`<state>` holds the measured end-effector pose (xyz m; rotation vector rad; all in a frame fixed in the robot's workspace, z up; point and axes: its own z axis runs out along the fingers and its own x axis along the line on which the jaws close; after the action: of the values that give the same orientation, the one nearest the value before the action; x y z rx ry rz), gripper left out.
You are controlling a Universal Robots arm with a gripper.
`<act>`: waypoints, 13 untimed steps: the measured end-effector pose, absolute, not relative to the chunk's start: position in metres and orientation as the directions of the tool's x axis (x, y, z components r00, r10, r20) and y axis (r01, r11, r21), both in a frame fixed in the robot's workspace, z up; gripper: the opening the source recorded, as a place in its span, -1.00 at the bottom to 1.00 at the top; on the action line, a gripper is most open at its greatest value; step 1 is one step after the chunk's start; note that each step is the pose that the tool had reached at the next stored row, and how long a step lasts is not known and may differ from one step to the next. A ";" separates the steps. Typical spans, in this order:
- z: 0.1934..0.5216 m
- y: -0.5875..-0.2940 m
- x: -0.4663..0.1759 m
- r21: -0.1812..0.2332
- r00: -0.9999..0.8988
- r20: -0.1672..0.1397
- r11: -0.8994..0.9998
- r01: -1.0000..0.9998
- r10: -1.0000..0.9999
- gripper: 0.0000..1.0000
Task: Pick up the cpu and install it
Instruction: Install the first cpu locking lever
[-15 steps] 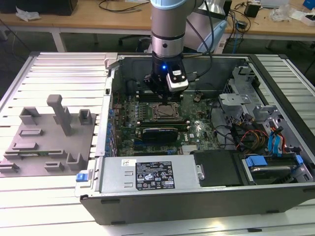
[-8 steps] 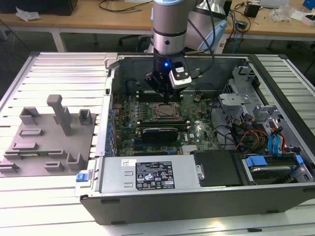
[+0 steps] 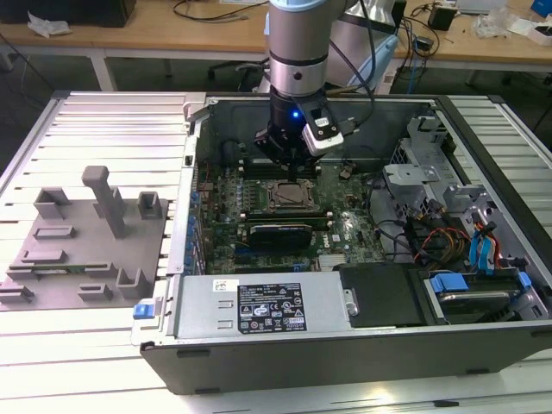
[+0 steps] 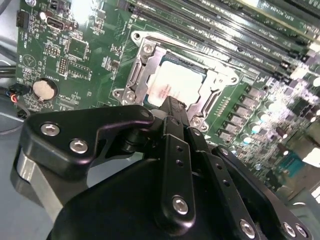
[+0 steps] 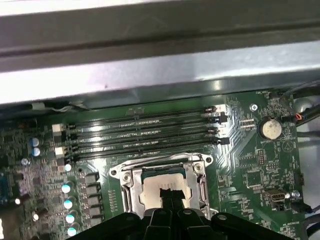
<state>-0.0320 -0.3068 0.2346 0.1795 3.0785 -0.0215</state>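
CPU [image 4: 176,84] sits inside the metal-framed socket [image 4: 140,67] on the green motherboard [image 4: 75,55], its pale silvery top lying flat and level within the frame, with a faint reddish mark on the side toward the fingers in the second wrist view; in the first wrist view the same pale square [image 5: 152,187] shows between the socket's side rails [image 5: 127,190]. Directly above the socket the arm [image 3: 297,43] stands nearly vertical inside the open computer case [image 3: 483,345], its wrist lit by a small blue light, and the gripper [image 3: 293,162] hangs just over the socket [image 3: 289,197]. Both wrist views show the black fingers [image 4: 172,112] drawn close together, their tips [image 5: 170,196] meeting at a narrow seam over the chip's near edge; they are shut on nothing and do not pinch the chip. Beside the socket run the long dark memory slots [image 5: 145,135], and a round coin battery [image 5: 270,128] lies farther off on the board. Well away from the socket, outside the case on the exterior view's left, grey plastic fixture blocks [image 3: 86,233] stand on the ribbed table [image 3: 112,121].
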 end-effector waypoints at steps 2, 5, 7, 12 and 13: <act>0.234 -0.309 -0.032 -0.015 -0.993 -0.059 0.994 0.104 0.103 -0.79; 0.234 -0.316 -0.032 -0.025 -0.995 -0.060 0.996 0.086 0.085 -0.79; 0.234 -0.318 -0.032 -0.027 -0.995 -0.060 0.996 0.081 0.079 -0.79; 0.241 -0.319 -0.032 -0.027 -0.996 -0.060 0.997 0.071 0.069 -0.79; 0.241 -0.319 -0.032 -0.027 -0.996 -0.060 0.997 0.070 0.068 -0.79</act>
<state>-0.0320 -0.3191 0.2409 0.1069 3.0802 -0.0443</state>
